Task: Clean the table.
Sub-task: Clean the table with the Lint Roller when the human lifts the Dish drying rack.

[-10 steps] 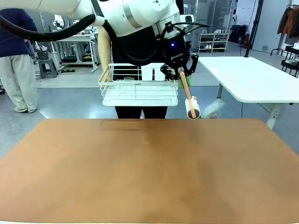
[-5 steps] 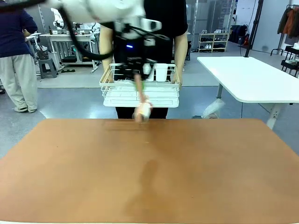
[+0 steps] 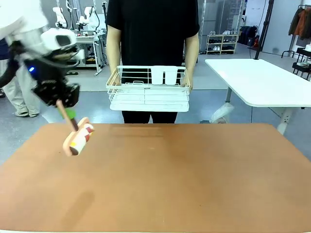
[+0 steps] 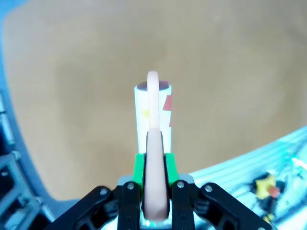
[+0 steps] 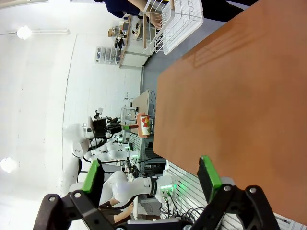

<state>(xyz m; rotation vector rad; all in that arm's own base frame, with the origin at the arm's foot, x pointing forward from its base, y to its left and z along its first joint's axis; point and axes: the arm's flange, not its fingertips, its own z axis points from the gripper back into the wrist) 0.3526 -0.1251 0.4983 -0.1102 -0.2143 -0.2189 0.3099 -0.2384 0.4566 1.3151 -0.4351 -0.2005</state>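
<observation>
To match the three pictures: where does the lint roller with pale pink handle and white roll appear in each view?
Front view: the lint roller is at left, above the reddish-brown table top, held by the left gripper.
Left wrist view: centre, between the green pads, pointing away.
Right wrist view: small, left of middle, beside the table's edge.
Shared landmark: the table top.

No writing can be read anywhere; the red and yellow marks on the roller (image 3: 80,136) are blurred.
</observation>
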